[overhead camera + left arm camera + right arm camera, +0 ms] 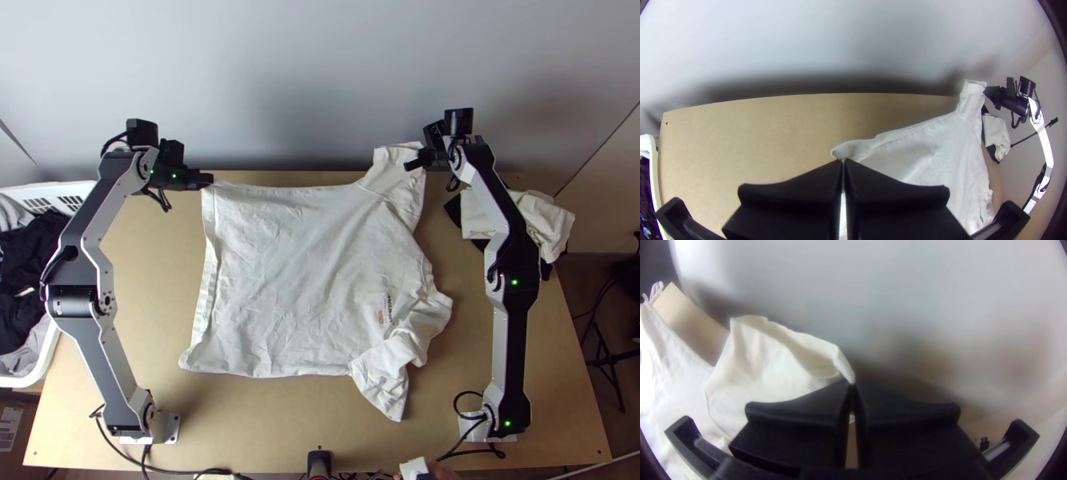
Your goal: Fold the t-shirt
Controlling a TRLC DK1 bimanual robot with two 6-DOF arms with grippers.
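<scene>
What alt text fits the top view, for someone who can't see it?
A white cloth t-shirt lies spread on a light wooden table, bunched at lower right, its upper-left corner in the black left gripper and its upper-right sleeve in the black right gripper. A white plastic basket of dark and grey clothes stands left, crumpled white cloth right.

Left of the shirt: a broad strip of bare table [156, 272] runs between the left arm [84, 248] and the white t-shirt [296, 272].
Right of the shirt: a narrower wooden strip, bounded by the right arm [506, 320].
Middle: open air above the shirt, between the arms.
Far side: a pale wall [320, 80] stands behind both grippers, left [210, 179] and right [410, 166].
Outer left: a laundry basket [50, 356] rim beside the left arm.
Outer right: a cloth pile [548, 224] near the right arm.
Near edge: cables [184, 472] by the bases.
</scene>
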